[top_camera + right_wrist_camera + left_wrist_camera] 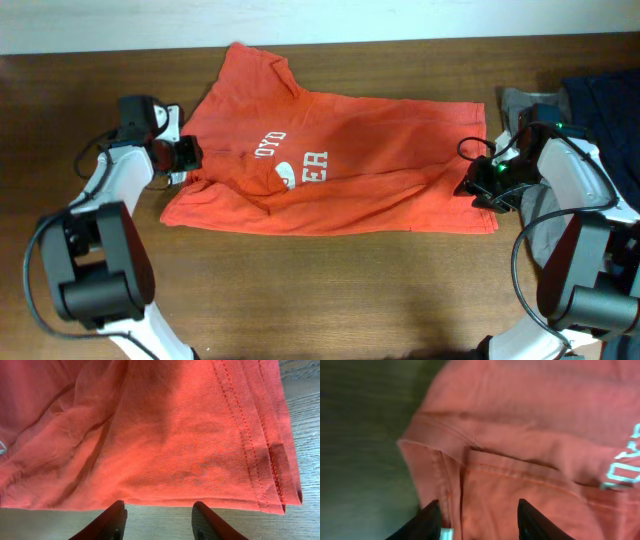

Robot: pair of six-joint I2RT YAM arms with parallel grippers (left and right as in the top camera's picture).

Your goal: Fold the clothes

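Jaws part open on both my arms, nothing held. Left gripper [479, 506] sits over the left edge of the shirt [530, 435], with a stitched seam and a fold of cloth running in between the fingers [427, 520]. Can't tell if they straddle the cloth or hover just above it. Right gripper [159, 506] is at the right edge: bare table [160, 525] between its fingers, shirt edge just ahead, hemmed corner off to the right.

Shirt lies spread across the middle of the table, one sleeve [250, 62] poking toward the far side, body rumpled and partly doubled over.

My read: setting up the grab for a fold, fold itself not yet made. Next move wants both sides closing on all layers at the edge, then lifting evenly.

Hard to see: print [300, 160] mostly lost in creases, left wrist view blurred, dark cloth [600, 95] at far right cut off by the frame.
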